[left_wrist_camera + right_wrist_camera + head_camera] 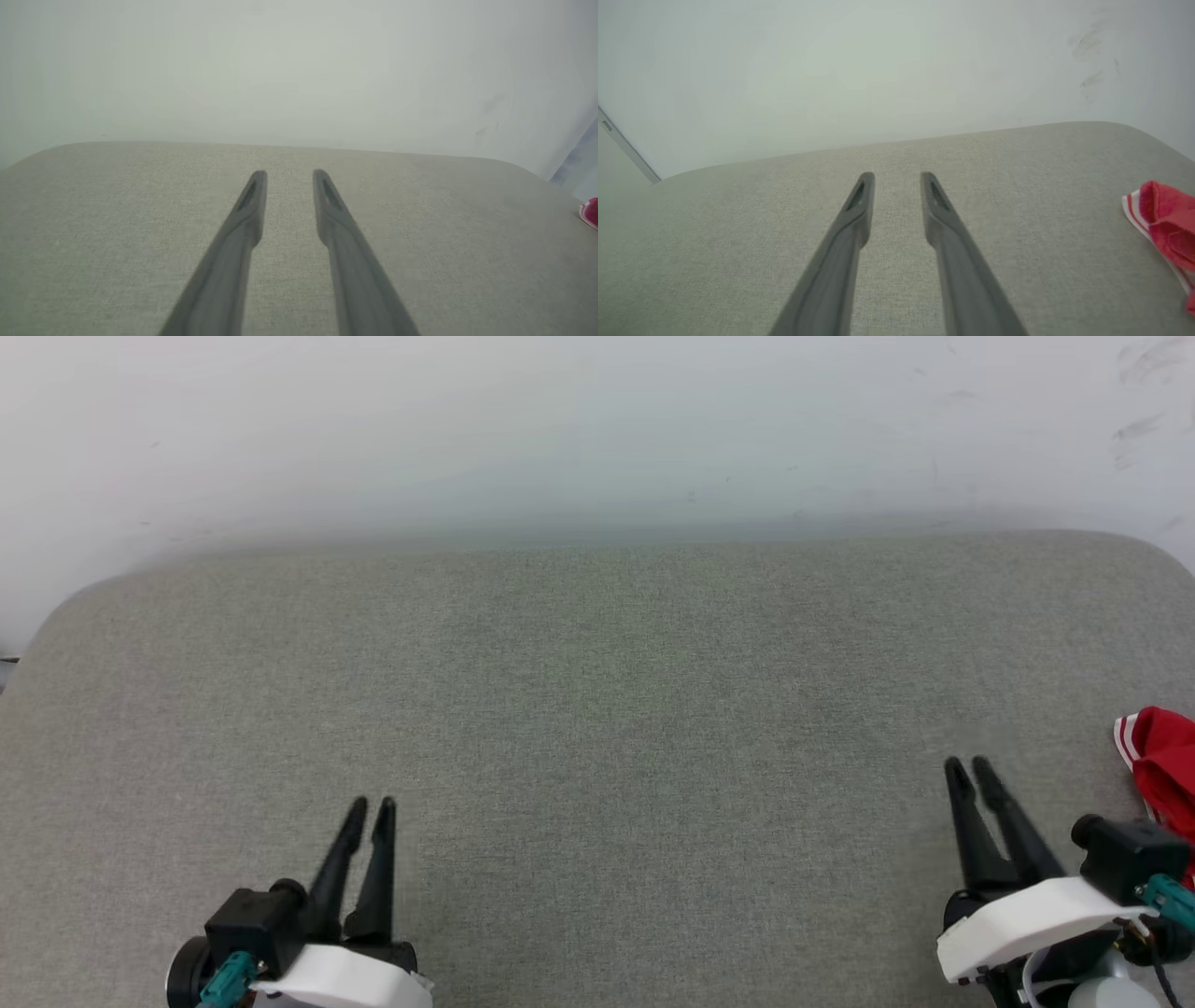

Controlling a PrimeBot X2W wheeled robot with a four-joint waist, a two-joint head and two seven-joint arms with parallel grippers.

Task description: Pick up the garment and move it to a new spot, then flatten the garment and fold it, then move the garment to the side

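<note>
Nearest to me in the head view, my left gripper sits at the lower left. Its two long dark fingers point away from me with a narrow gap between the tips and nothing in it. My right gripper sits at the lower right, fingers likewise a little apart and holding nothing.

In the left wrist view the left gripper shows a clear gap over bare cloth, and the right wrist view shows the same for the right gripper.

The garment is just beside the right gripper, on its outer side. It is a rumpled piece of red fabric with red-and-white striped trim, cut off by the right edge of the head view. It lies on the grey fabric surface, apart from the fingers. It also shows at the right edge of the right wrist view and as a sliver in the left wrist view.

Beyond it the grey surface runs to a rounded far edge against a pale wall, which has faint scuff marks at the upper right.
</note>
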